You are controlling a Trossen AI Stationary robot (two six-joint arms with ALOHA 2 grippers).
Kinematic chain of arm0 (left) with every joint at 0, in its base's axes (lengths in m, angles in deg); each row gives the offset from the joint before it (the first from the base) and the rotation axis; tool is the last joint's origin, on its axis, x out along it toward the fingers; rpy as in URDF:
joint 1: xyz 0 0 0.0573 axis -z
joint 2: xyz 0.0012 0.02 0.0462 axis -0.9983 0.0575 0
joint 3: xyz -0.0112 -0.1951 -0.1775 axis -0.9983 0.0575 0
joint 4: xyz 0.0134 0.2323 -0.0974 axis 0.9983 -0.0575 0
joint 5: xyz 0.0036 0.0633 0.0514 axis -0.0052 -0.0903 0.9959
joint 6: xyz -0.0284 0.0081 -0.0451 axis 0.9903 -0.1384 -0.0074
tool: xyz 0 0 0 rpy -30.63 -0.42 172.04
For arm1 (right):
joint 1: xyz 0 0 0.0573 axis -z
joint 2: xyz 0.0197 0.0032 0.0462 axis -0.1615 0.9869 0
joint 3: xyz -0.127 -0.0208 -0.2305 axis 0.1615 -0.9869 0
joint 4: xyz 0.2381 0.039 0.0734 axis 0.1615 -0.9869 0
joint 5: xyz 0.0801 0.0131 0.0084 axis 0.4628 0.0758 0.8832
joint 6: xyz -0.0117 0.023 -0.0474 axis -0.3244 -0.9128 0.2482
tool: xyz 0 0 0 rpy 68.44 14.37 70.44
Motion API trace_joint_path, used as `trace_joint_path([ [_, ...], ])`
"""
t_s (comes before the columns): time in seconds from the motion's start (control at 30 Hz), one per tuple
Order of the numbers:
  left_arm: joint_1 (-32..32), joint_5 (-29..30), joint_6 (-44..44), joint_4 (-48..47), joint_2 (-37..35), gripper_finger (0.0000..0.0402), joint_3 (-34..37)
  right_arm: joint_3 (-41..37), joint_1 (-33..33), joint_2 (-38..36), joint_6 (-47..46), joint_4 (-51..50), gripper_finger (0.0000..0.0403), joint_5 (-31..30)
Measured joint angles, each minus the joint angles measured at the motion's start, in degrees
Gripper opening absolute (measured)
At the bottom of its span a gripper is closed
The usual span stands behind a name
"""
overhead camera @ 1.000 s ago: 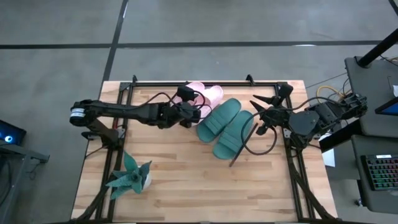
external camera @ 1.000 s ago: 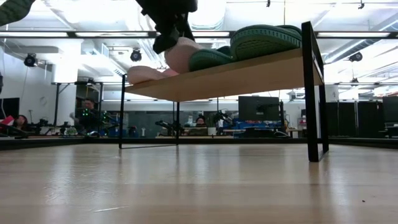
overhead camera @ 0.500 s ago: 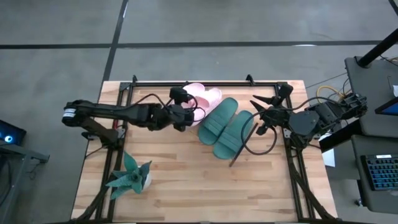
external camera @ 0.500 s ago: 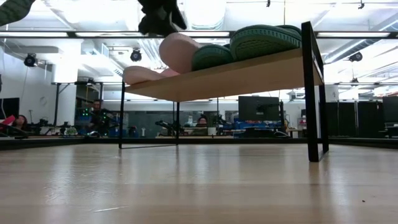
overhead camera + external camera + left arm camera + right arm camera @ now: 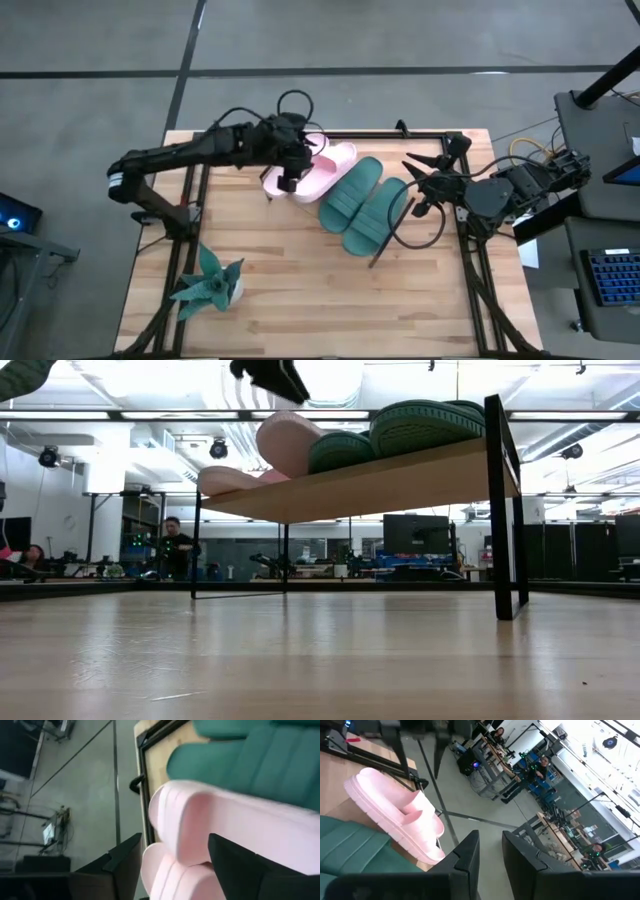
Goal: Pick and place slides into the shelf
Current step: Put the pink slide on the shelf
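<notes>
Two pale pink slides [image 5: 335, 160] [image 5: 300, 184] lie at the left end of the shelf [image 5: 400, 478]. In the low view one pink slide [image 5: 228, 479] lies flat and the other [image 5: 290, 440] leans tilted on it. Two dark green slides [image 5: 352, 192] [image 5: 381, 216] lie side by side on the board to their right. My left gripper [image 5: 290, 179] [image 5: 272, 372] hangs open above the tilted pink slide [image 5: 225, 820], clear of it. My right gripper [image 5: 418, 185] [image 5: 490, 837] waits mostly shut by the shelf's right end.
A green leafy toy plant [image 5: 210, 285] stands near the table's near left corner. Black frame rails [image 5: 188, 205] [image 5: 472, 262] run along the table's left and right sides. The shelf's black legs [image 5: 497, 510] stand on the table. People [image 5: 175, 548] show in the room beyond.
My left gripper has risen straight off the tilted pink slide, its arm folding upward and toward the far edge. The pink slide has stayed leaning on the other pink one on the shelf. The green slides have kept still.
</notes>
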State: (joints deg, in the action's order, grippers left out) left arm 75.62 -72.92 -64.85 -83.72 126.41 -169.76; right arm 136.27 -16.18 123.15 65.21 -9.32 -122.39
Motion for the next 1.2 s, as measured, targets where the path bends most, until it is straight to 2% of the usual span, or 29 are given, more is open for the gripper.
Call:
trace_joint_path([
  [0.4, -0.56, 2.03, -2.52, 2.53, 5.73, 0.0203, 0.64, -0.2, 0.0, 0.04, -0.88, -0.04, 0.0087, 0.0],
  [0.57, -0.56, 7.19, -4.75, 4.4, 8.4, 0.0203, 0.64, -0.24, 0.0, 0.04, -0.98, -0.04, 0.0083, 0.0],
  [1.0, -1.29, 7.79, -7.95, 8.42, 11.47, 0.0202, 0.62, -0.33, 0.0, 0.04, -1.09, -0.07, 0.0083, 0.02],
  [1.2, -1.3, 10.67, -8.17, 8.81, 11.8, 0.0187, 0.62, -0.42, 0.0, 0.04, -1.09, -0.07, 0.008, 0.02],
])
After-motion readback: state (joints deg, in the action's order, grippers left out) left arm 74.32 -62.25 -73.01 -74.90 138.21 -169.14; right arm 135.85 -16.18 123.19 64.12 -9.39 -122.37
